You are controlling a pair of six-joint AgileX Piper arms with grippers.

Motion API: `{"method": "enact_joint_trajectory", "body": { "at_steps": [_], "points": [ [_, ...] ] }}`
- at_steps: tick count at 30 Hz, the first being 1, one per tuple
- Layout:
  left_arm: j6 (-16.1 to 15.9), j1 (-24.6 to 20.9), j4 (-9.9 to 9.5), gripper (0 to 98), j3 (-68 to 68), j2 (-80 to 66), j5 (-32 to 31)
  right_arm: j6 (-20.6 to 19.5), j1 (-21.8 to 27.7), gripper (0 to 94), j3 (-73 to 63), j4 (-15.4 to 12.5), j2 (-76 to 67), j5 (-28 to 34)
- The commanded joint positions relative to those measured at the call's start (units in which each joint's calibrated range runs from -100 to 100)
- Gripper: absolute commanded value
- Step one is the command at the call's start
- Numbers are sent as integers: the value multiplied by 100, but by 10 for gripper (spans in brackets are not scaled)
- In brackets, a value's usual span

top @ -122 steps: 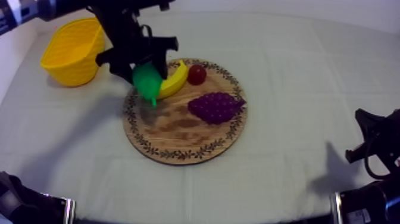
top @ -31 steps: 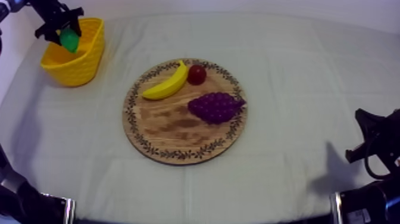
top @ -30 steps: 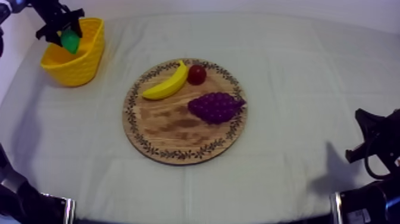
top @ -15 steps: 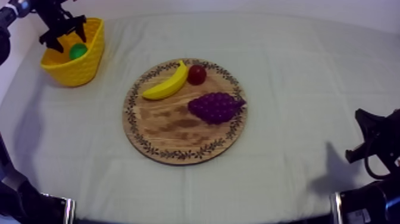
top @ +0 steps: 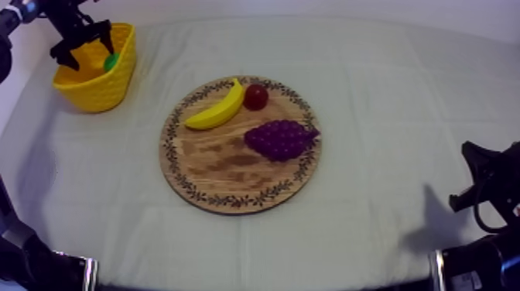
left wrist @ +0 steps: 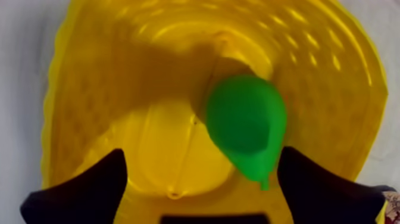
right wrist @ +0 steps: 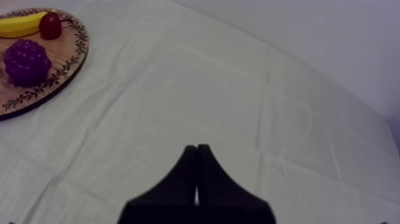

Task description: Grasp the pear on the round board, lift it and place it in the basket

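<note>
Green pear (left wrist: 247, 128) lies in the yellow basket (left wrist: 89, 89) beneath parted left gripper (left wrist: 200, 155).

The left arm was stretched in from the upper left of the top view, with the left gripper (top: 80, 45) at its far end, pointing downward. In the left wrist view its two black fingers (left wrist: 89, 192) stood wide apart, one at each side, with nothing clamped between them. The right arm sat low at the right edge of the top view, at rest, with the right gripper (top: 481, 184) close to that edge and well apart from the left one. In the right wrist view that gripper's fingers (right wrist: 189, 173) lay pressed together as a narrow wedge, gripping nothing.
</note>
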Motion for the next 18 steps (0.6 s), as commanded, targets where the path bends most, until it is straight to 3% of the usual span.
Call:
{"method": "enact_joint_trajectory", "body": {
  "at_steps": [1, 18],
  "points": [
    [-21, 4, 21, 957, 64, -57, -1, 0, 1, 2, -2, -1, -3, -1],
    [-48, 77, 78, 958, 805, -1370, 146, 0, 1, 2, -2, -1, -3, -1]
  ]
}}
